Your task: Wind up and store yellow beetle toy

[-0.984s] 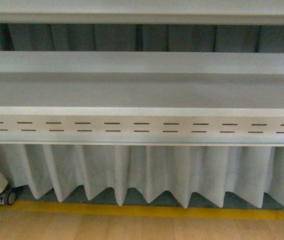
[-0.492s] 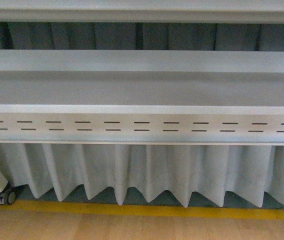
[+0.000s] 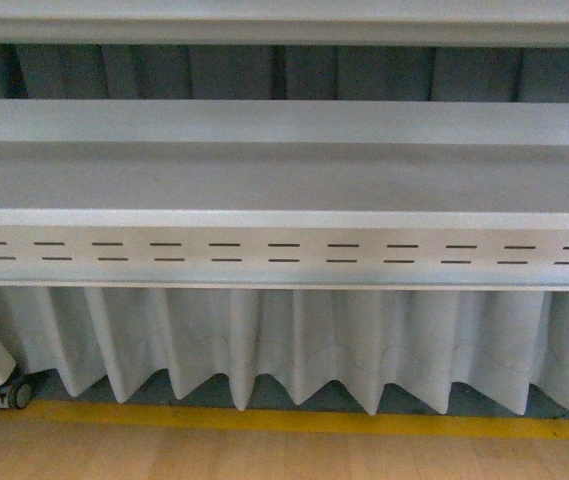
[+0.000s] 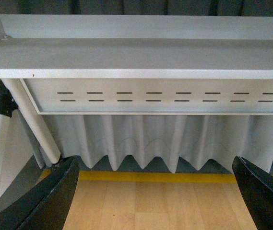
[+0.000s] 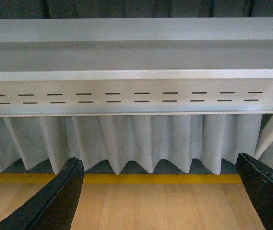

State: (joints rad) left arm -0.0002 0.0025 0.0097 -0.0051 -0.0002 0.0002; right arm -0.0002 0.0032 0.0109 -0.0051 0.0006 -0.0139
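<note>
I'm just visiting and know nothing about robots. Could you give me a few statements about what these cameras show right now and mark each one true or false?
1. The left end effector is open with nothing between its fingers. True.
2. The right end effector is clamped on a yellow toy car. False: it is open and empty, and no toy shows in any view.
3. A yellow stripe runs along the wooden floor. True.
4. The metal shelf is stacked with boxes. False: nothing shows on it.
5. A pleated grey curtain hangs below the shelf. True.
</note>
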